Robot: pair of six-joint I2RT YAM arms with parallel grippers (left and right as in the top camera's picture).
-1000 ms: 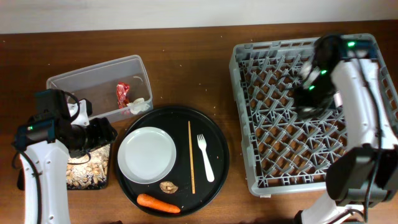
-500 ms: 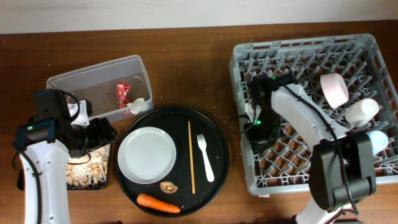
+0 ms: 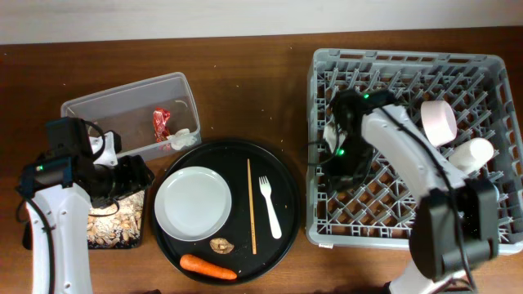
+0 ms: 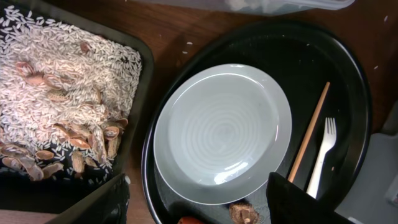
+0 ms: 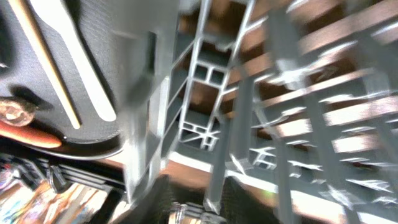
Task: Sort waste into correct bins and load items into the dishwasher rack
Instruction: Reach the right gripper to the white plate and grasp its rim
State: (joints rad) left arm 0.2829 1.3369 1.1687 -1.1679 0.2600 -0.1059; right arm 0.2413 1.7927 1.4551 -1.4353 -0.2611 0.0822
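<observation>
One orange carrot (image 3: 207, 267) lies at the near rim of the round black tray (image 3: 288, 184), with a small brown lump (image 3: 221, 244) just behind it. Next come the white plate (image 3: 194, 203), wooden stick (image 3: 250, 204) and white plastic fork (image 3: 270, 207), side by side. To the left, the shallow black tray (image 4: 147, 78) holds rice and beige food scraps (image 4: 68, 106). The left pincer (image 4: 198, 180) hangs by its edge, spread wide and empty. Farther back, the clear tub (image 3: 98, 110) contains a red wrapper (image 3: 161, 122) and crumpled white paper (image 3: 181, 137). On the right, the grey dishwasher rack (image 3: 409, 57) carries a pink-beige bowl (image 3: 439, 121) and a white cup (image 3: 474, 153). The right pincer (image 3: 343, 167) is over the rack's left side; blur hides whether it is spread or pressed together.
</observation>
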